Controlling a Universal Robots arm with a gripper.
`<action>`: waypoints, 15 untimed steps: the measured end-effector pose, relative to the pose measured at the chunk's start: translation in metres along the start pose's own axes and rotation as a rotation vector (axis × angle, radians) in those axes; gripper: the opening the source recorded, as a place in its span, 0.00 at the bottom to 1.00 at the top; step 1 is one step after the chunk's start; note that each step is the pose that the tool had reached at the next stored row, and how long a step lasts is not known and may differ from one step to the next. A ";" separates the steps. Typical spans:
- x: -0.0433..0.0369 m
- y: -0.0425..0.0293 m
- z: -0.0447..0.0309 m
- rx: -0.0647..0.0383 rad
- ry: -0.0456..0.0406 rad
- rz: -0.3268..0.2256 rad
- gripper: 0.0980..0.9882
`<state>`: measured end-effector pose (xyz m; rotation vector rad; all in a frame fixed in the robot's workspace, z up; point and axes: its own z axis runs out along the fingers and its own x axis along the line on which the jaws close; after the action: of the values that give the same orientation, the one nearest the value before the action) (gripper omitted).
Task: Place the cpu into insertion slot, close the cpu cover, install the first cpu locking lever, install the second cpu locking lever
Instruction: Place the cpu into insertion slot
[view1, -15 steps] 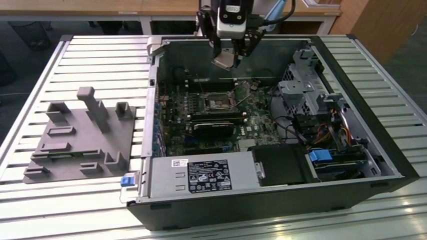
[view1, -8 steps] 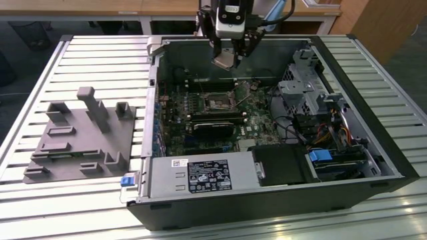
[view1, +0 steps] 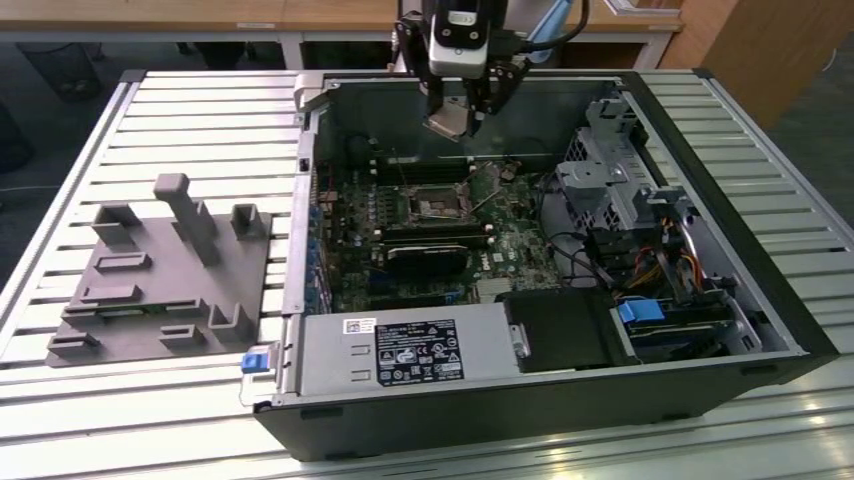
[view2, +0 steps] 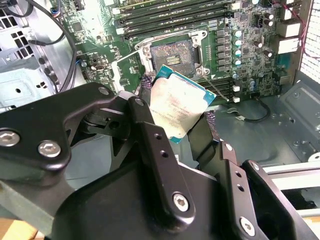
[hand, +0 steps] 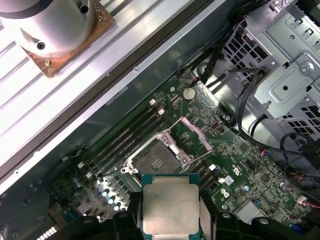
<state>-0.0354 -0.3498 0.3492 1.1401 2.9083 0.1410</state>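
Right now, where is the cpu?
In the exterior view the cpu is held in the gripper above the open computer case, near its far wall, clear of the insertion slot below.

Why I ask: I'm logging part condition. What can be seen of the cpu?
The cpu is a small flat square chip, dull silver-grey metal top over a teal-green edge. The pincer clamps two opposite sides, holding it tilted in the air over the open computer case, above and apart from the insertion slot.
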 end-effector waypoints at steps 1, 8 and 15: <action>0.0000 0.0000 0.0000 0.000 -0.0002 0.003 0.50; 0.0001 0.0000 0.0008 0.000 -0.0035 0.034 0.50; 0.0001 -0.0001 0.0022 -0.002 -0.0128 0.134 0.50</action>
<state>-0.0354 -0.3496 0.3470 1.3306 2.8193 0.1372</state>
